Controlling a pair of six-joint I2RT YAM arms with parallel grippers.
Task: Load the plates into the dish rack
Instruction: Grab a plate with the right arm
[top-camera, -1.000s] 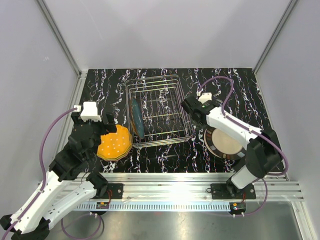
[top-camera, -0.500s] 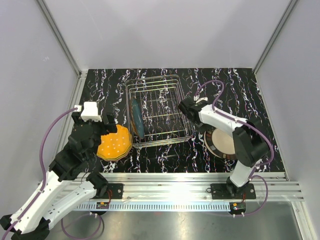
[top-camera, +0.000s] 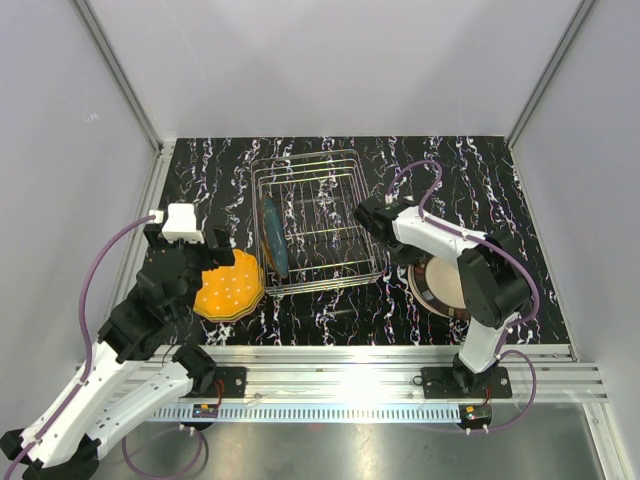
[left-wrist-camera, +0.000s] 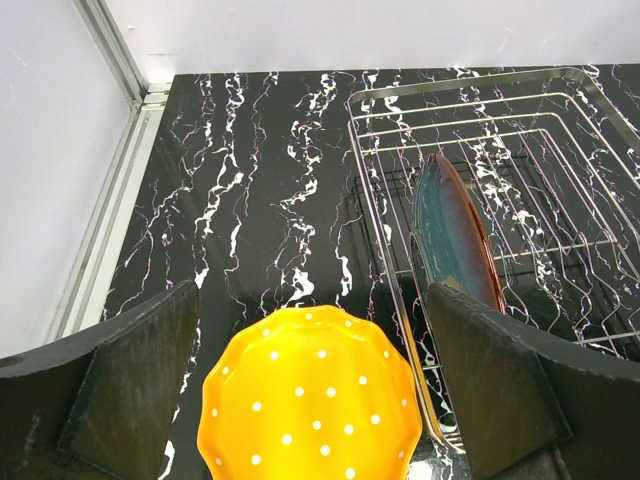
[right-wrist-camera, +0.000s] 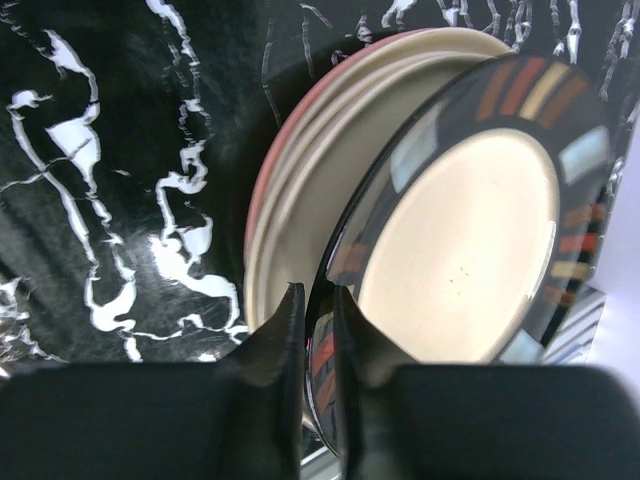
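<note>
The rack (top-camera: 330, 282) stands mid-surface (top-camera: 200, 170), toward the far side. One blue plate (top-camera: 275, 240) stands on edge in a slot at its left end; the other slots hold nothing.

An orange plate (top-camera: 230, 287) with white dots and a scalloped rim lies flat just left of the rack's near-left corner. The left fingers (left-wrist-camera: 312, 290) hang over it, spread wide, one on each side, holding nothing. From the left wrist the plate's far edge sits between the two fingers, with the blue plate to the right behind the rack's wires.

Right of the rack, near its near-right corner, lies a stack (top-camera: 445, 285) of plates. The right arm bends back over it. From the right wrist the right fingers (right-wrist-camera: 320, 297) are pinched nearly together on the rim of the top plate (right-wrist-camera: 470, 230), which has a cream centre and a black rim with coloured blocks. It sits tilted on the cream and pink plates (right-wrist-camera: 300, 170) below.
</note>
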